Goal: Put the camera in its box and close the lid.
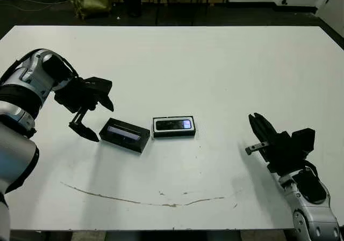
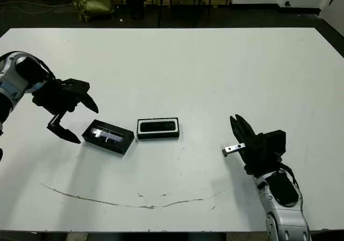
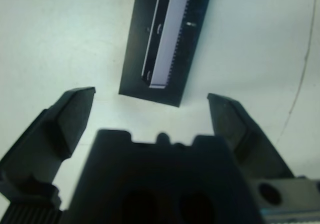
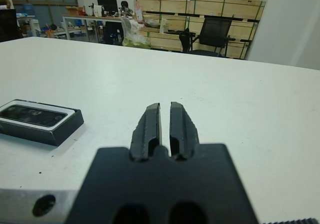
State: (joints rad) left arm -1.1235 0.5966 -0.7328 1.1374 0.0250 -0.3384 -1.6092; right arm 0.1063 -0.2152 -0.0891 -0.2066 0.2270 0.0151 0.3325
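Lower right of the frame, the right gripper hovers over the table, fingers pressed together, holding nothing. Centre frame, the camera lies inside the box. Just left of it sits the lid, window strip up. Further left, the left gripper hangs spread wide beside the lid.

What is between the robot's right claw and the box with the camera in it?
Nothing: only bare white table lies between the right gripper and the box, seen from the head views.

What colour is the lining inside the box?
White, framing the black camera inside the box; it shows best in the right wrist view.
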